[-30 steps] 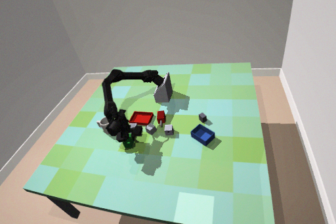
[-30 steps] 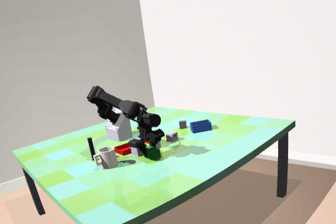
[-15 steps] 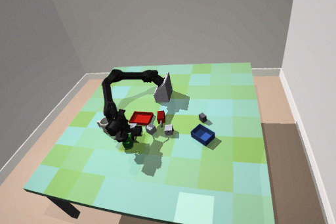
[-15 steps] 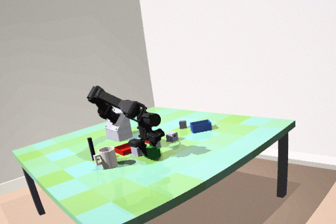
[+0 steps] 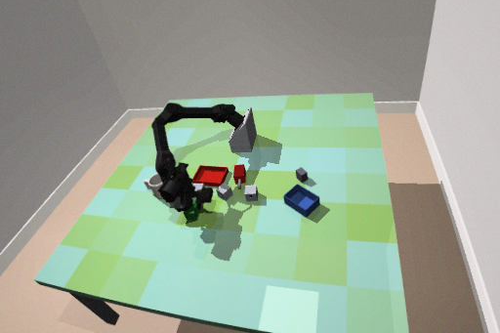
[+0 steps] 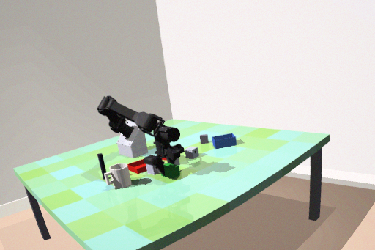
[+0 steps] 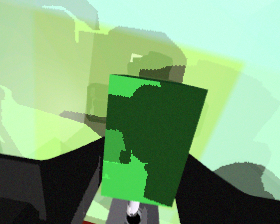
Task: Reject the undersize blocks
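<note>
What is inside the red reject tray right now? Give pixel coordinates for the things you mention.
In the top view, the visible floor of the red reject tray [image 5: 211,176] [image 6: 138,166] shows no block. In the exterior view, the arm and a block cover part of the tray.

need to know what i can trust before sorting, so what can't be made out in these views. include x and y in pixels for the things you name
- Whether the pin of the green gauge [image 5: 191,212] [image 6: 171,170] [image 7: 158,130] has entered the block's hole: wrist view, hidden behind the gauge.
- Red gauge [image 5: 239,173]: exterior view, mostly behind the arm.
- Hole sizes: top view, too small.
- Red tray's [image 5: 210,184] far side: exterior view, behind the arm.
</note>
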Tool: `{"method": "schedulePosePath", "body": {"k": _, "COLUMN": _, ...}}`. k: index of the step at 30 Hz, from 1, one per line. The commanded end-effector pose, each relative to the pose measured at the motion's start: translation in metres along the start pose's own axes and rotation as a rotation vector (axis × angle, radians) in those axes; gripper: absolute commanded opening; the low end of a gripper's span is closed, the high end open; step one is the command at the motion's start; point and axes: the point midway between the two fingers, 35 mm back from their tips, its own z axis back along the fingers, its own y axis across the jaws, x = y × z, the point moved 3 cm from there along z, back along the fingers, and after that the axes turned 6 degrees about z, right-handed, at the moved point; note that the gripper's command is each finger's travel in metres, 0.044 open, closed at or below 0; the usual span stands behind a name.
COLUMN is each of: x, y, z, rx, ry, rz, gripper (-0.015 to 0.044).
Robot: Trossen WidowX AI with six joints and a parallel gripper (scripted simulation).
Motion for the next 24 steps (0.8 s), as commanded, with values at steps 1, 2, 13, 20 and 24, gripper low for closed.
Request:
{"method": "schedulePosePath", "body": {"k": 1, "x": 0.002, "y": -0.001, "z": 0.0049, "rx": 0.002, "ry": -0.008, "rz": 0.0, "gripper": 0.0}}
{"method": "schedulePosePath", "body": {"k": 2, "x": 0.0021, "y": -0.0018, "z": 0.0056, "rx": 0.002, "ry": -0.009, "rz": 0.0, "gripper": 0.0}}
{"method": "schedulePosePath", "body": {"k": 13, "x": 0.0026, "y": -0.0036, "z": 0.0068, "rx": 0.002, "ry": -0.009, "rz": 0.0, "gripper": 0.0}}
{"method": "schedulePosePath", "body": {"k": 20, "x": 0.0022, "y": -0.0024, "z": 0.0049, "rx": 0.002, "ry": -0.008, "rz": 0.0, "gripper": 0.0}}
{"method": "schedulePosePath", "body": {"k": 24, "x": 0.0016, "y": -0.0017, "z": 0.004, "rx": 0.002, "ry": -0.008, "rz": 0.0, "gripper": 0.0}}
